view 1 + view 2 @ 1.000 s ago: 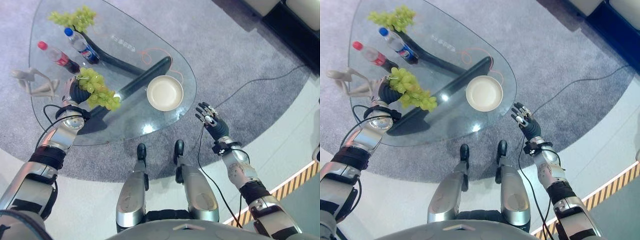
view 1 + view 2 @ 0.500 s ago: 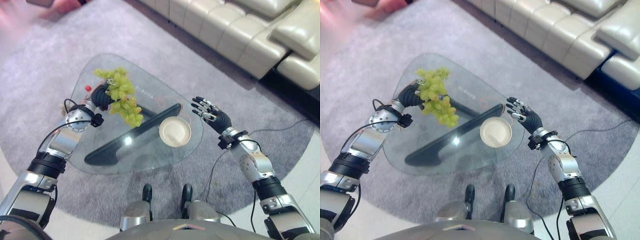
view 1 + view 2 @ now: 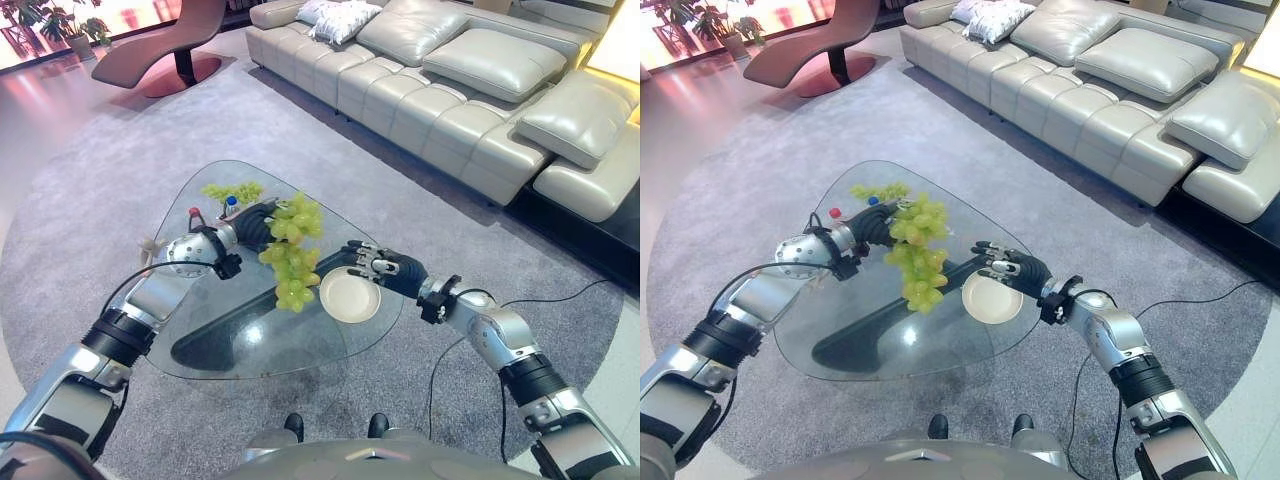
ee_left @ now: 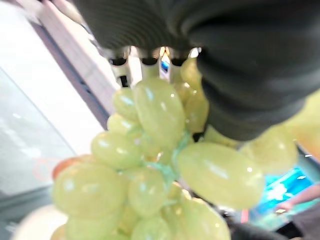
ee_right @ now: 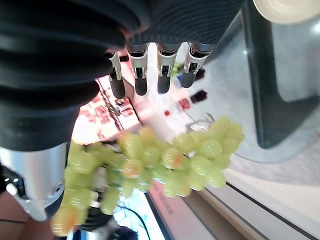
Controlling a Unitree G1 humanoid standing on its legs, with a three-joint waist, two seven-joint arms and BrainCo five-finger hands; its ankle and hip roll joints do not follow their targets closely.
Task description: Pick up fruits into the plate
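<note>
A bunch of green grapes [image 3: 292, 252] hangs in the air above the glass table [image 3: 205, 338], held at its top by my left hand [image 3: 250, 222], whose fingers curl round it. Up close, the left wrist view has the grapes [image 4: 150, 165] right under the fingers. The white plate [image 3: 349, 295] lies on the table just right of the hanging bunch. My right hand [image 3: 383, 268] hovers over the plate's far edge, fingers spread and empty. A second grape bunch [image 3: 232, 191] lies on the table's far side.
Two bottles [image 3: 228, 205] stand at the table's far left by a pale figurine [image 3: 150, 244]. A dark table leg [image 3: 245, 320] runs beneath the glass. A cream sofa [image 3: 450, 90] sits behind, on a grey rug [image 3: 90, 190].
The camera has tilted up, shifting the whole picture. My left hand has lifted the grape bunch and carried it right toward the plate. My right hand has moved in over the plate.
</note>
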